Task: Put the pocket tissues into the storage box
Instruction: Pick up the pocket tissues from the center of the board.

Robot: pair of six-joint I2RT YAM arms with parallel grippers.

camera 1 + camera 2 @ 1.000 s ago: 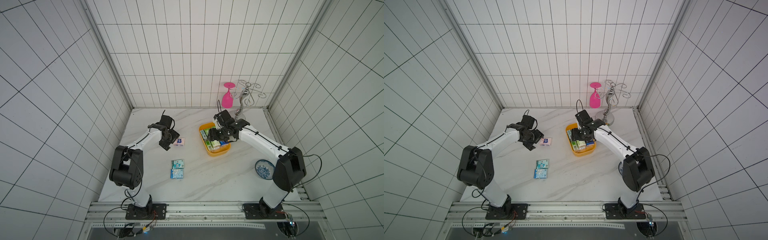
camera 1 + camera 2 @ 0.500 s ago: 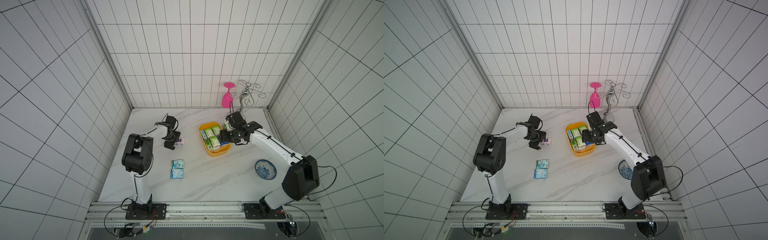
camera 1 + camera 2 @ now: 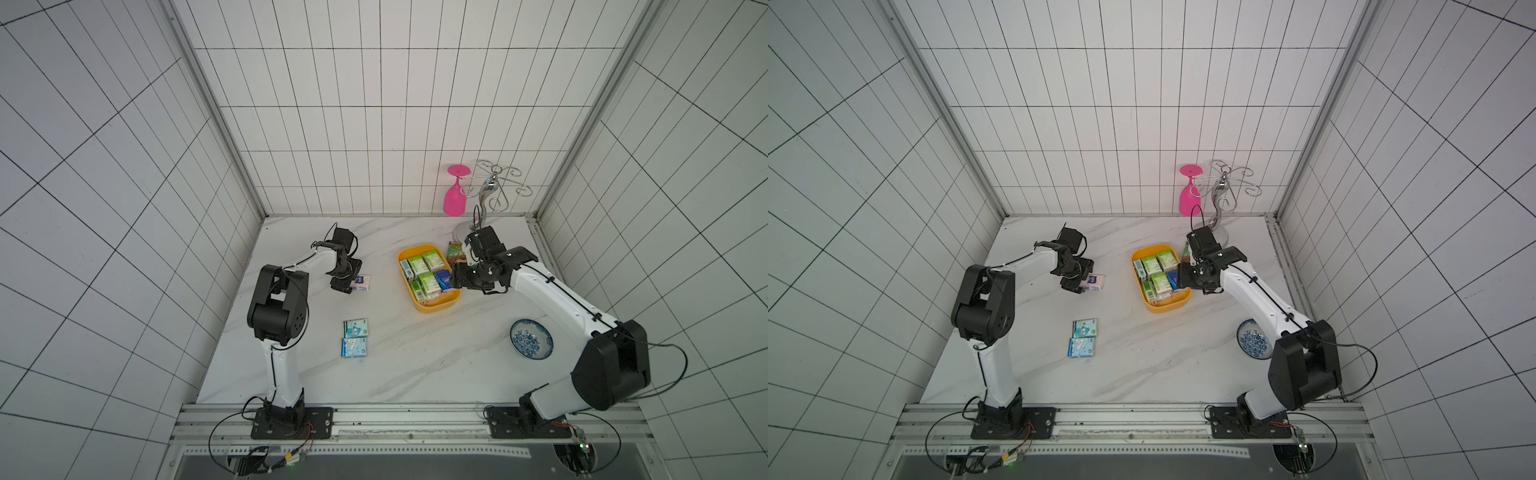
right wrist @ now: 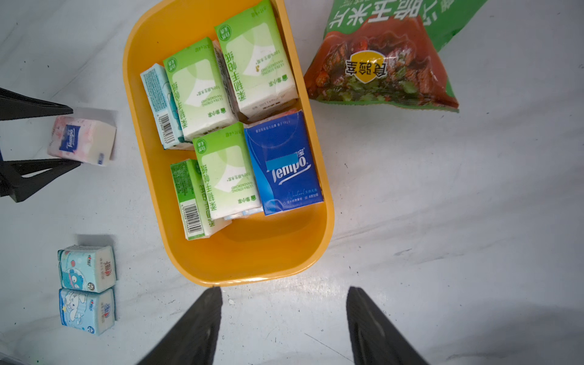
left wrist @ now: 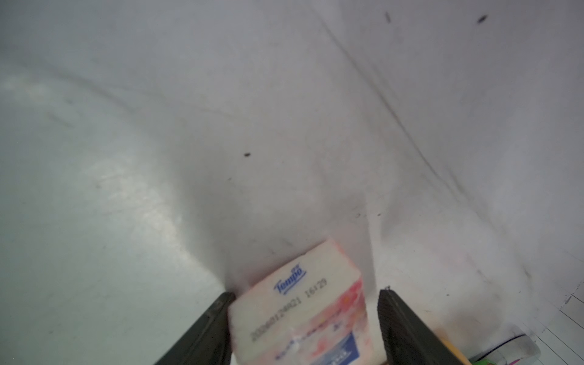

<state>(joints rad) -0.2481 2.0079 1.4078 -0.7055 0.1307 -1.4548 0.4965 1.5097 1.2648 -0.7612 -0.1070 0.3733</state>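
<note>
Item 1. Storage box [image 3: 432, 307]: yellow-orange tray with rounded corners, on the white marbled desk [image 3: 415, 365], right of centre in both top views. In the right wrist view its rim [image 4: 240, 278] lies just beyond that arm's finger tips. Contents: several green pocket tissue packets [image 4: 256, 60], one dark blue Tempo packet [image 4: 282, 164], and a light teal packet [image 4: 158, 104] standing on edge against the left-hand wall. The near end of the tray floor is bare.

Item 2. Pink-white Tempo packet [image 5: 300, 306]: on the desk, left of the storage box and apart from it. It sits between the two fingers of the left end effector [image 3: 348, 286]. One finger [image 5: 208, 328] touches its side; a narrow gap shows at the other finger. Whether the packet is clamped cannot be told.

Item 3. Two light teal cartoon-print packets [image 3: 355, 328] and [image 3: 354, 347]: flat on the desk, touching end to end, nearer the front edge, well apart from the storage box.

Item 4. Right end effector [image 4: 282, 319]: fingers apart, holding nothing, hovering over the desk just beside the storage box.

Item 5. Green-and-orange snack bag [image 4: 382, 63]: on the desk just beside the far corner of the storage box.

Item 6. Blue-and-white patterned bowl [image 3: 532, 337]: on the desk beneath the right arm.

Item 7. Pink wine glass [image 3: 454, 195]: hanging upside down on a chrome wire glass rack [image 3: 492, 191] at the back wall.
</note>
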